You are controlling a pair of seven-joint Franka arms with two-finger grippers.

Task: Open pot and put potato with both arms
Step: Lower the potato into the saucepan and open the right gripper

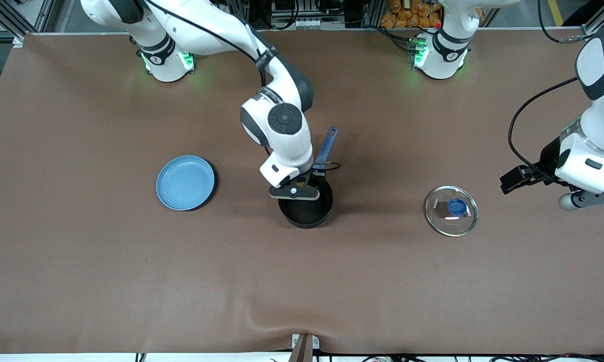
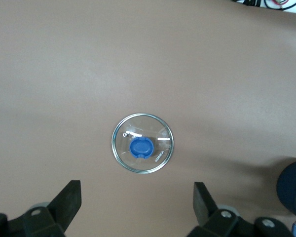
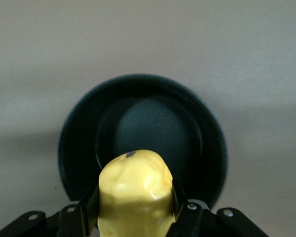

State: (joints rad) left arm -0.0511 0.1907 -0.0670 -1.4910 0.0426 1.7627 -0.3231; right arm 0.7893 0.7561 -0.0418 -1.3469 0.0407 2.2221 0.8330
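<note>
The potato [image 3: 135,192] is being pinched by the right gripper [image 1: 295,191] over the pot [image 1: 306,208]; the left gripper [image 2: 137,206], jaws spread, is being held waiting above the glass lid [image 2: 142,143].

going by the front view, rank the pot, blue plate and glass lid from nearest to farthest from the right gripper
1. Pot: directly under the right gripper, which holds the potato.
2. Blue plate: toward the right arm's end of the table.
3. Glass lid: toward the left arm's end, near the left gripper.
</note>
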